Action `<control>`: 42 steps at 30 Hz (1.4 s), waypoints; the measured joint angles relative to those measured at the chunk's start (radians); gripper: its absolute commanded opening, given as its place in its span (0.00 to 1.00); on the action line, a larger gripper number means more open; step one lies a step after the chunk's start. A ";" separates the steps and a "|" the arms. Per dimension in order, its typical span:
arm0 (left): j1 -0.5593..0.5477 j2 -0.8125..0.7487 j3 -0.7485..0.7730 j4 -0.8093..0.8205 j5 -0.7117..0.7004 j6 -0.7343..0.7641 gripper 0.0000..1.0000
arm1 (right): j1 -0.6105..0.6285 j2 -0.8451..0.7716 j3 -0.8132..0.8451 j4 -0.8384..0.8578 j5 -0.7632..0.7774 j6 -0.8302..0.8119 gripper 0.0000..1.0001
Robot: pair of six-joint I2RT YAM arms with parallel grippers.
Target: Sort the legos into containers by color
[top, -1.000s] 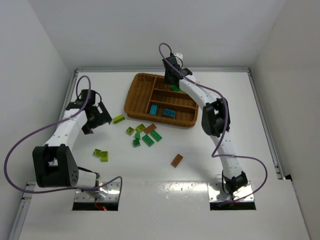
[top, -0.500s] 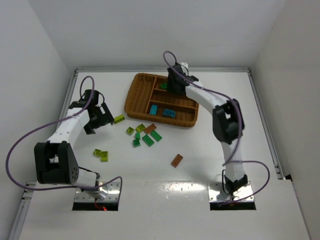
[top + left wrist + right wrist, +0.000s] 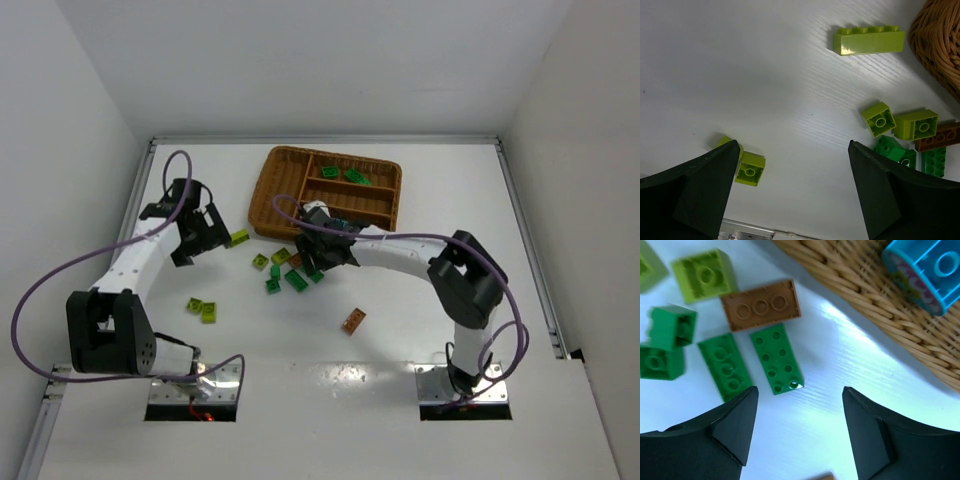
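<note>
The wicker tray [image 3: 270, 185] holds two dark green legos [image 3: 357, 177] in its far slots and two blue ones [image 3: 930, 270] in a near slot. My right gripper [image 3: 318, 257] hangs open over the loose pile by the tray's front wall. In the right wrist view, two green plates [image 3: 776, 358] and a brown brick [image 3: 760, 305] lie just ahead of its empty fingers [image 3: 735, 425]. My left gripper [image 3: 205, 235] is open above bare table. A long lime brick [image 3: 868, 40] lies ahead of it and a small lime one [image 3: 751, 169] beside its left finger.
Two lime bricks [image 3: 202, 309] lie near the left arm and a lone brown brick [image 3: 353, 321] lies toward the near edge. More lime [image 3: 916, 124] and green [image 3: 895, 150] bricks cluster right of the left gripper. The tray's woven wall [image 3: 865, 290] stands close behind the pile.
My right arm has swung from the tray's far slots back to the pile in front of the tray, opening its jaws. A second green brick now lies in the tray. The left arm barely moved.
</note>
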 measured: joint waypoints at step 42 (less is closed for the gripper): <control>-0.019 -0.008 0.034 0.023 -0.006 0.002 0.97 | -0.207 0.008 0.333 -0.102 0.148 0.011 0.25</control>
